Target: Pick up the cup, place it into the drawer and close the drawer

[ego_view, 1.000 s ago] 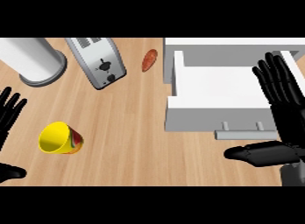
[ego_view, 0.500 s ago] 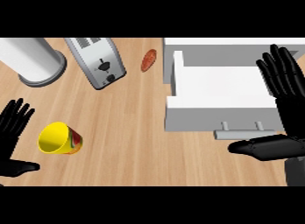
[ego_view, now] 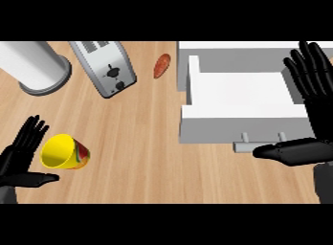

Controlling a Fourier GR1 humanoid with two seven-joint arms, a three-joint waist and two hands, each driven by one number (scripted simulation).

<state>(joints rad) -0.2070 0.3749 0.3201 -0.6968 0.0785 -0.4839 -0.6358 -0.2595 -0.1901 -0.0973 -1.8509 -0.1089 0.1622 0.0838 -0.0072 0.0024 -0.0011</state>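
Head view shows the left hand (ego_view: 17, 160) has swung in from the counter's edge over the last second, so the yellow cup (ego_view: 65, 152), standing upright, now sits just beside its straight, spread fingers, thumb below it, with nothing yet grasped. The right hand (ego_view: 317, 112) stays flat and wide open at the open white drawer (ego_view: 243, 98), suggesting the pick-up is only about to begin.

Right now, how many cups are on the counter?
1. The yellow cup stands upright at the counter's lower left, just beside the open left hand. The open drawer holds no cup that shows.
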